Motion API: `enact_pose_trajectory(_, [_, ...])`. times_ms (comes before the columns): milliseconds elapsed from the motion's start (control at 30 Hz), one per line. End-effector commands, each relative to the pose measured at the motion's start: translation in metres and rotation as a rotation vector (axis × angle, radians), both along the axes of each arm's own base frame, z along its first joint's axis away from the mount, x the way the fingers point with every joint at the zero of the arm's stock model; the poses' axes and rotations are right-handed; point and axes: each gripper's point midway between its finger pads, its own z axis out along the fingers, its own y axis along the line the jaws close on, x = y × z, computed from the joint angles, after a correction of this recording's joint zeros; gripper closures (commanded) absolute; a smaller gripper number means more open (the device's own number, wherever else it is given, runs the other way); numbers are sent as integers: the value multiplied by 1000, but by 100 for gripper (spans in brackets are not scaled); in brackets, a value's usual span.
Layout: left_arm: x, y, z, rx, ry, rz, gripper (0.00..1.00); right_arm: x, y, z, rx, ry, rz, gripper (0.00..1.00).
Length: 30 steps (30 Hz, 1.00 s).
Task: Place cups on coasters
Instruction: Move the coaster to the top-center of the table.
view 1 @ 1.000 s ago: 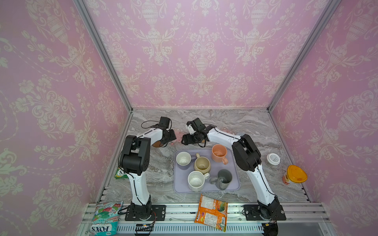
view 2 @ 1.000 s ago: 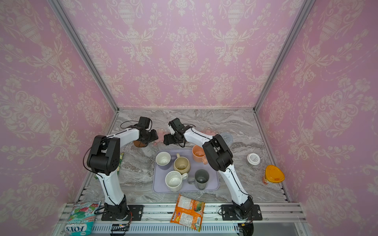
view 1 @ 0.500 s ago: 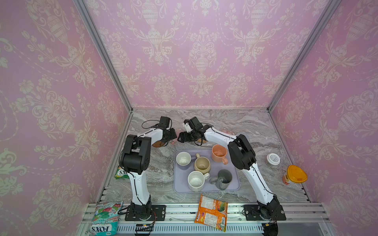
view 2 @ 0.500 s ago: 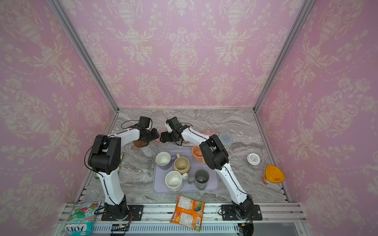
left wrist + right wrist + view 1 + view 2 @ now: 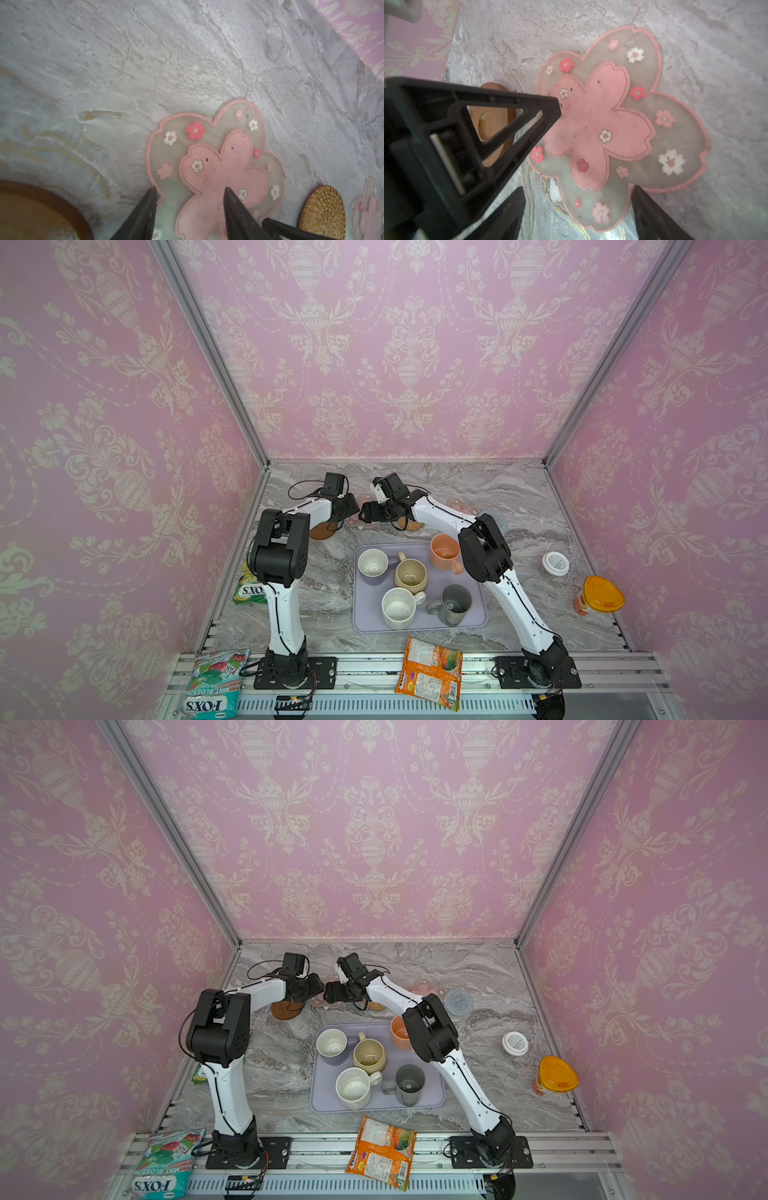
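Bare marble surface [image 5: 320,593] shows at centre left of the frame in both top views, between the left arm and the lavender tray [image 5: 365,616]. A wider bare stretch runs along the back wall at the top of the surface.

The tray fills the lower middle and carries all five cups packed close together: the lavender cup [image 5: 372,563], beige cup [image 5: 410,574], peach cup [image 5: 444,551], speckled white cup [image 5: 398,608] and dark grey cup [image 5: 455,605].

Above the tray the coasters lie in a row, all without cups. From left to right they are the wooden disc [image 5: 322,531], partly under the left arm, the pink flower coaster [image 5: 602,124], the rattan disc [image 5: 324,212], partly under the right arm, a second flower coaster [image 5: 367,209] and the grey-blue disc [image 5: 458,1002].

A white lid [image 5: 555,563] and an orange-lidded jar [image 5: 602,593] stand near the right edge. An orange snack packet [image 5: 430,672] overhangs the front rail, and a green packet [image 5: 249,593] lies at the left edge.

Both arms crowd the first flower coaster, wrists nearly meeting. The left fingers [image 5: 145,214] are partly spread, with one tip at the coaster's rim and the other over its pink centre; I cannot tell whether they touch it. The right fingers [image 5: 650,212] are spread wide over the coaster and hold nothing.
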Motion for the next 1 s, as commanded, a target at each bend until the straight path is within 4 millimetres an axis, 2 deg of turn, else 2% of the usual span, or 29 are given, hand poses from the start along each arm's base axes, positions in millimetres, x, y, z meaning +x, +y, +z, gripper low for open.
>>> enact_pose_trajectory(0, [-31,-8,-57,-33,200,7,46,-6,-1,-35,2,117,-25,18])
enact_pose_trajectory(200, [-15,-11,-61,-61,193,42,46,24,1,-15,133,126,-109,19])
enact_pose_trajectory(467, [3,-9,-68,-173,168,137,46,65,1,-3,299,161,-203,21])
enact_pose_trajectory(800, [37,-18,-75,-276,105,194,46,101,-13,-8,413,175,-298,22])
enact_pose_trajectory(967, [44,-16,-80,-286,84,227,47,122,-24,-6,493,175,-353,22])
